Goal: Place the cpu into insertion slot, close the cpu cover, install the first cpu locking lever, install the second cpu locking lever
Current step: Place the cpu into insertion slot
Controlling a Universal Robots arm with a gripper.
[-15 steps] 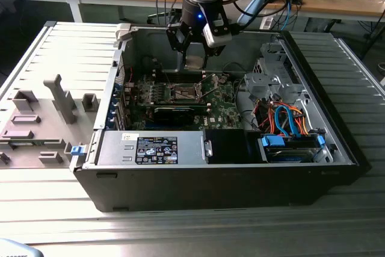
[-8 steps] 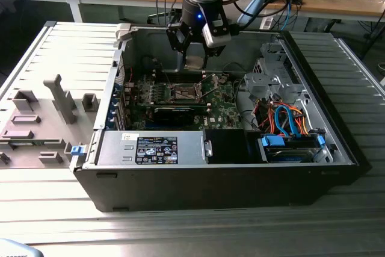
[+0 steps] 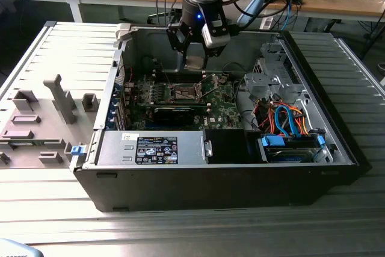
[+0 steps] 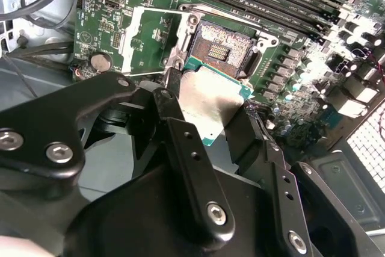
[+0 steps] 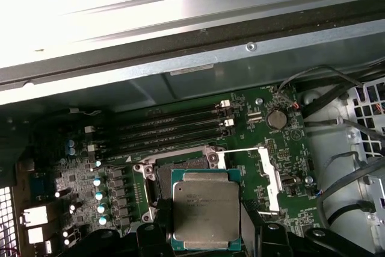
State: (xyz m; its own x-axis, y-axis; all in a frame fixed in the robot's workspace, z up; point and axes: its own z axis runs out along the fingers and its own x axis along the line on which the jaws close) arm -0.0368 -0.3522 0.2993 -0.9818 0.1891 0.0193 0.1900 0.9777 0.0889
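Pincer (image 3: 194,59) is inside the open PC case (image 3: 313,88), which sits on the slatted metal table (image 3: 180,233). It's clamped on the cpu (image 5: 206,218), with a black finger (image 4: 180,142) pressed on each of two opposite edges, so it's only as far open as the chip is wide.

The cpu is held flat with its dull metal lid facing up and the green edge showing round it. It's basically square, so no real long axis. In the first wrist view its sides line up pretty squarely with the insertion slot (image 5: 161,182).

It's not seated, it's hanging above the board. In the exterior view it's at about 12 o'clock from the insertion slot (image 3: 183,92), and close.

The cpu cover (image 4: 125,40) is flipped open and lying just beside the slot, so the dark socket is bare. Memory slots (image 5: 168,127) run along another side of it. The grey fixture tray (image 3: 42,118) is at 9 o'clock from the case.
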